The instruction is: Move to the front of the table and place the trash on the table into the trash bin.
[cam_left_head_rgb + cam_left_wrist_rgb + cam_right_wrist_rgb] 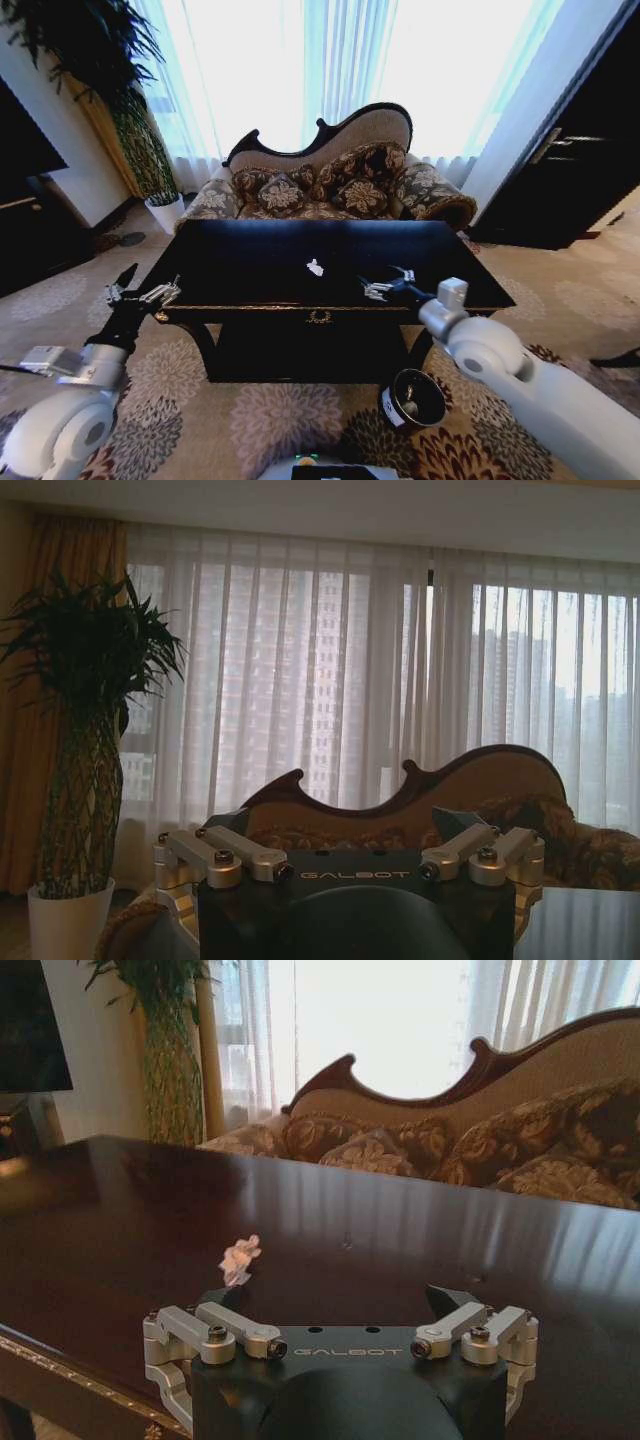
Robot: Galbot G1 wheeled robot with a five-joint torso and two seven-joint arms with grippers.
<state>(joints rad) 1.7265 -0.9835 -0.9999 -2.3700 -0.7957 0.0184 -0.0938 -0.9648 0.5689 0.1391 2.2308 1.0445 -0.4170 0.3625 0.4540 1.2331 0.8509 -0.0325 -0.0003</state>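
While the robot stands at the near long edge of the table (250,262), the glossy black top stretches with its long axis running left to right across the head view, the patterned sofa (330,180) just beyond its far edge. One white tissue wad (315,267) lies on the table near the middle of the top, a little toward the near edge; it is small and crumpled, and in the right wrist view it (239,1258) looks slightly elongated, standing up from the surface, though which way it points is hard to tell.

The right end effector (388,285) hovers over the table's near edge, to the right of the tissue wad and apart from it, its fingers (235,1332) spread wide with nothing between them. It faces across the table toward the sofa.

The left end effector (140,293) hangs off the table's left near corner, beside the top and not over it, also spread wide and empty, pointing toward the curtained window and the potted plant (85,750).

The trash bin (412,398) stands upright on the patterned carpet in front of the table, below its right near part, its open mouth facing up with some small pale thing inside.
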